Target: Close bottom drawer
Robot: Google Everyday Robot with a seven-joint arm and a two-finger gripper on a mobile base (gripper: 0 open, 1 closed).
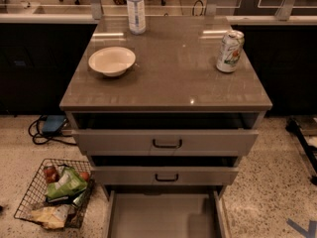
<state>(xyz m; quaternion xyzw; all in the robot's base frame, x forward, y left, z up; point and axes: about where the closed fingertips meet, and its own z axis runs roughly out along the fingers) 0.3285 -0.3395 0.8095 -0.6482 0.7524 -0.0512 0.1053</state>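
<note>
Groceries fill a wire basket (30, 190) on the speckled floor at far left, beside a three-drawer cabinet whose drawers all stand open to some degree. On the tabletop (173, 76), from left to right, sit a cream bowl (112, 61), a clear water bottle (136, 8) at the back edge and a drinks can (230, 51) near the right side, all well apart. Below them, the top drawer (166, 142) and the middle drawer (166, 175) are each pulled out a little, their black bar handles showing. The bottom drawer (163, 214), lowest of the three, is drawn much farther out toward the camera. Its plain grey tray is bare and runs off the lower edge of the view, so its front panel and handle are out of sight. The end effector appears nowhere in the view; it is open, but the side of the drawer on which it stands cannot be told. The drawer's travel runs straight back, from the near edge of the view into the cabinet. Closing it would likely call for a square push on the hidden front along that line, lest the tray bind on its runners. At far right, a dark bar (302, 143) lies on the floor.
</note>
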